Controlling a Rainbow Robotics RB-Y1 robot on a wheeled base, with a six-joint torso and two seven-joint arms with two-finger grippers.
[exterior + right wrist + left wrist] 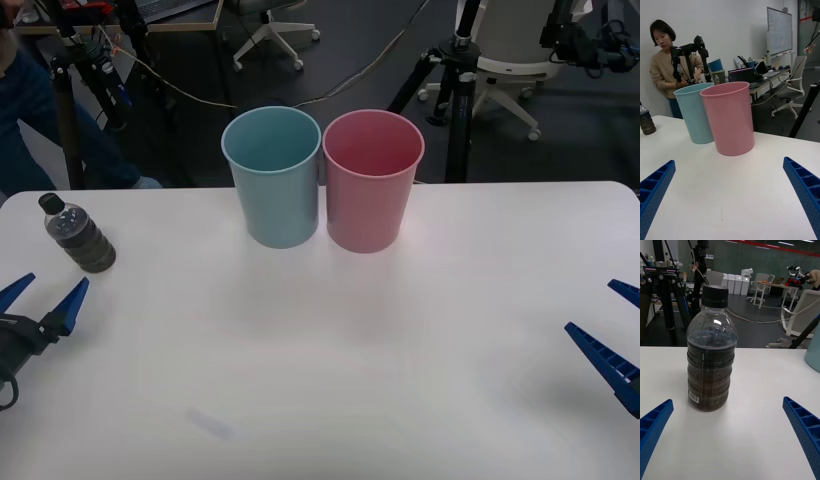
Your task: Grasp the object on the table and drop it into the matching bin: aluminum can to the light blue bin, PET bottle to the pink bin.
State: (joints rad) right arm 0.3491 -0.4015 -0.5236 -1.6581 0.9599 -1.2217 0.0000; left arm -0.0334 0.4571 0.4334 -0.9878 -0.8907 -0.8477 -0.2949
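**Pre-grasp: left pincer lined up on the bottle**

My left pincer (45,298) sits low at the left edge of the surface (330,370), fingers spread apart, nothing between them. The PET bottle (78,234) stands upright just ahead of it, near the far-left corner, black cap up, dark band round the lower half. From the left wrist the bottle (711,350) sits roughly centred between my open fingers, slightly off to one side, not touching either.

Centre back: the light blue bin (272,176) and the pink bin (372,180), side by side and about touching, both upright, well apart from the bottle. Pink is the one nearer my right.

My right pincer (612,335) waits at the right edge, fingers apart, empty.

Step, as I read it: approach done-ish, grasp not made. Next move calls for advancing the left pincer straight until the fingers flank the banded body, then closing. Bottle is light and tall, so a nudge could tip it.
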